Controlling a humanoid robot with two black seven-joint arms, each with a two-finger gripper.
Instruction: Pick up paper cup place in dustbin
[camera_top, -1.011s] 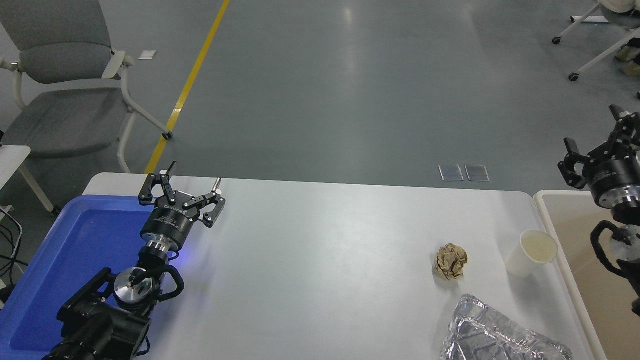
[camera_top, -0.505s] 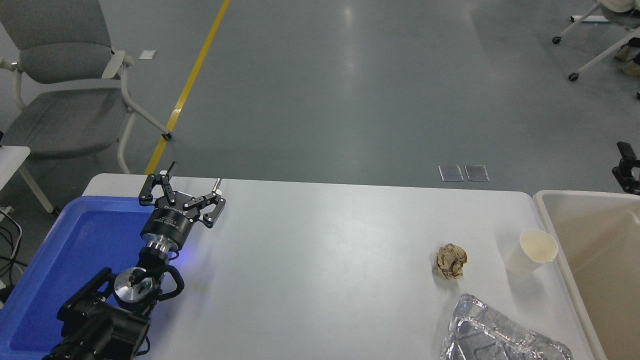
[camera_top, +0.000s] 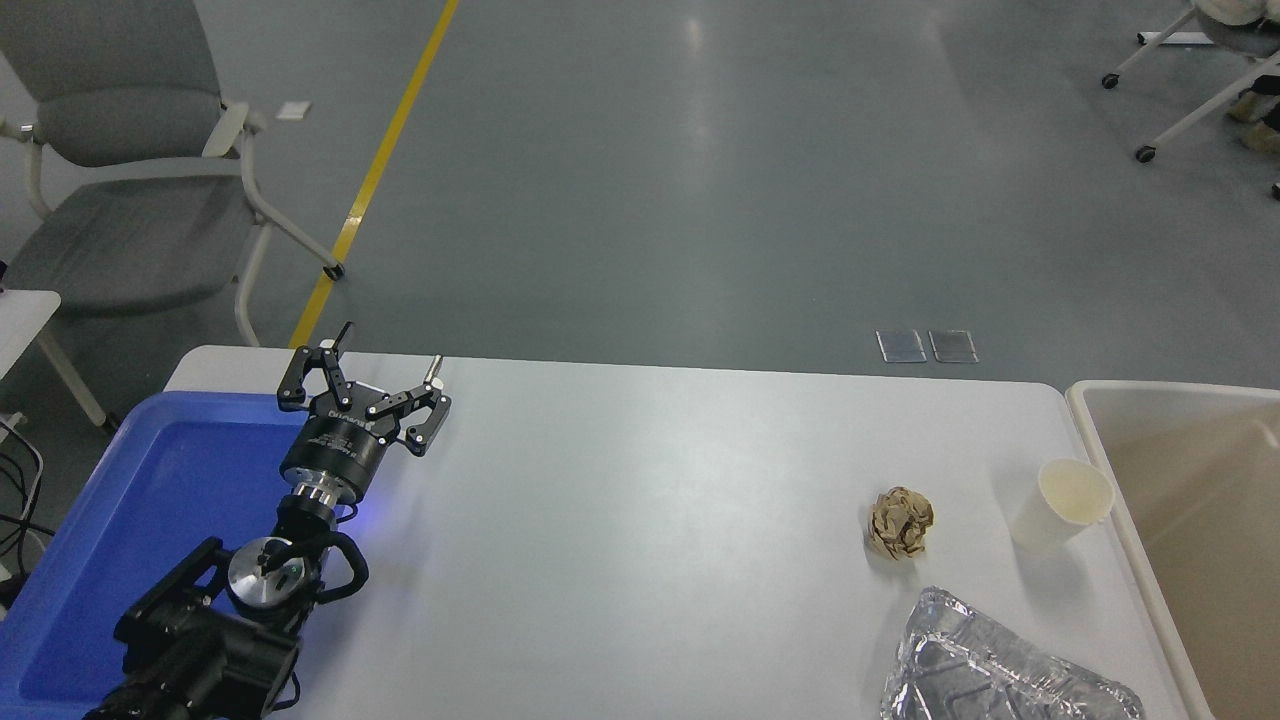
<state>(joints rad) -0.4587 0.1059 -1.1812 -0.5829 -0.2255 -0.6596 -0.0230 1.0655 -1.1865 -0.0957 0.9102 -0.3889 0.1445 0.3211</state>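
One cup (camera_top: 1060, 504) stands upright on the bench (camera_top: 650, 520), mouth up, just beside the dustbin's (camera_top: 1095, 460) near wall and not touching it. Paper ball (camera_top: 901, 522): near the cup, on the side away from the dustbin. Foil tray (camera_top: 990, 670): near the cup, toward the camera. Left gripper (camera_top: 375, 385): parked well apart from the cup, over the blue tray's (camera_top: 120, 520) edge, fingers spread wide, holding nothing. Right gripper: not in view. Pick not yet begun. Advice: approach the cup from above, close gently across the wall below the rim since thin paper likely crushes, lift clear of the dustbin's rim, release over its hollow.
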